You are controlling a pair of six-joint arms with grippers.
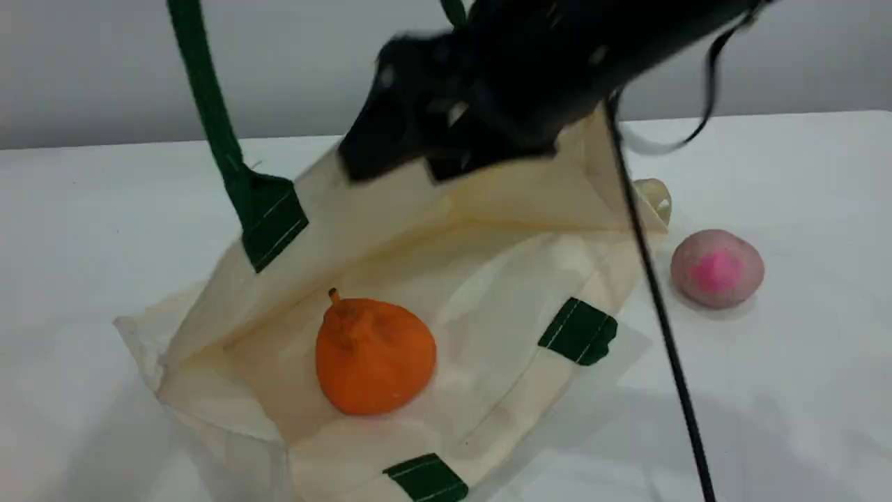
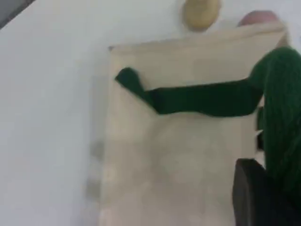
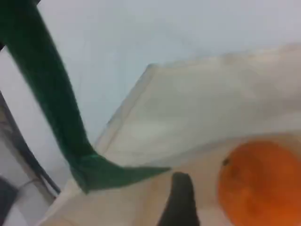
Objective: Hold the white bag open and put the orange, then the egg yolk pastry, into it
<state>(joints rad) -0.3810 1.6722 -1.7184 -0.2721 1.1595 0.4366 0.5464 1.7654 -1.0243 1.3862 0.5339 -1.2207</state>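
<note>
One white bag [image 1: 432, 230] lies on the desk [image 1: 90, 209], one orange [image 1: 374, 355] inside it, below the right fingers [image 3: 181, 200], which are spread. The scene and left wrist views show one egg yolk pastry [image 2: 201, 13] beyond the bag; the left fingers [image 2: 251, 193] are clamped on its green handle [image 2: 282, 108].

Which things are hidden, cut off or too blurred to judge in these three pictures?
- Right gripper, scene view: motion blur hides its jaws.
- Left gripper, left wrist view: only a dark tip at the bottom edge; the green handle covers its grip.
- Egg yolk pastry, left wrist view: cut by the top edge; scene view: partly hidden by the bag.
- Orange, right wrist view: cut by the corner.
</note>
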